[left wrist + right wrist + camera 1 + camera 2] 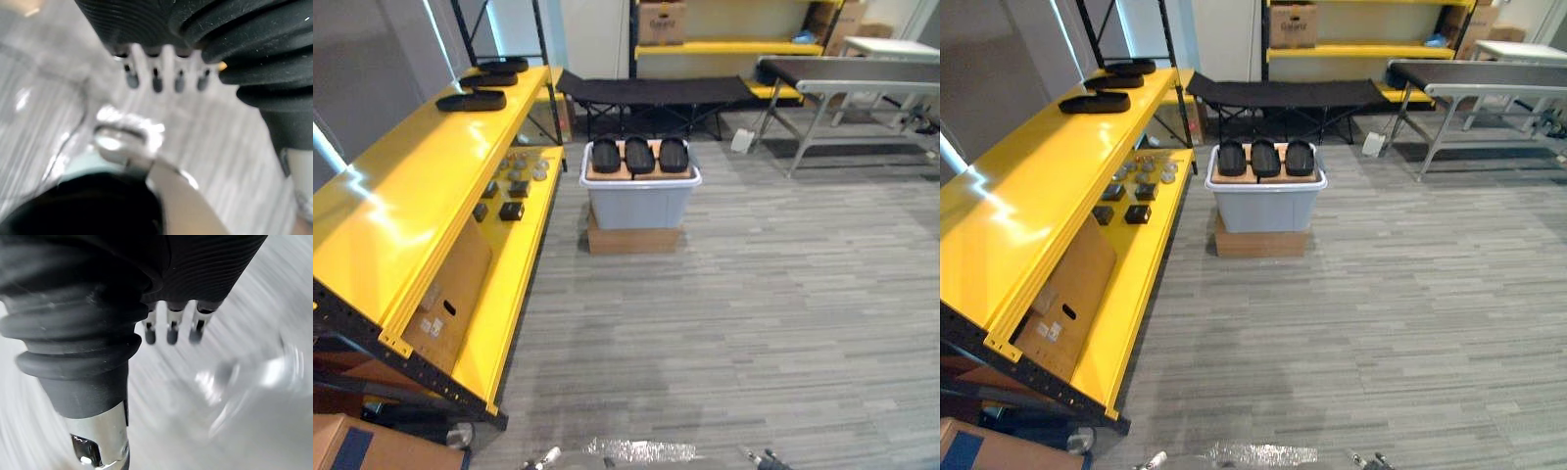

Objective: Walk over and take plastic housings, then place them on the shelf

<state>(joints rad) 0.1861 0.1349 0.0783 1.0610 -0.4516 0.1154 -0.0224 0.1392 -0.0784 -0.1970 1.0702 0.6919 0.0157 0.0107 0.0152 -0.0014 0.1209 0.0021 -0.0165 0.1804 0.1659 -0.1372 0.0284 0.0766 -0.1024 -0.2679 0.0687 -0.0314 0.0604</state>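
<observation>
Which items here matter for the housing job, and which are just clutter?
Job: three black housings on the grey bin; yellow shelf, three placed housings on top; left robot hand and right robot hand, open.
Clutter: small parts on the lower level; black cot; table; cardboard box.

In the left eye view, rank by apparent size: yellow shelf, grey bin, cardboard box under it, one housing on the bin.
1. yellow shelf, also nearest the camera.
2. grey bin.
3. cardboard box.
4. housing; the three on the bin look alike.
</observation>
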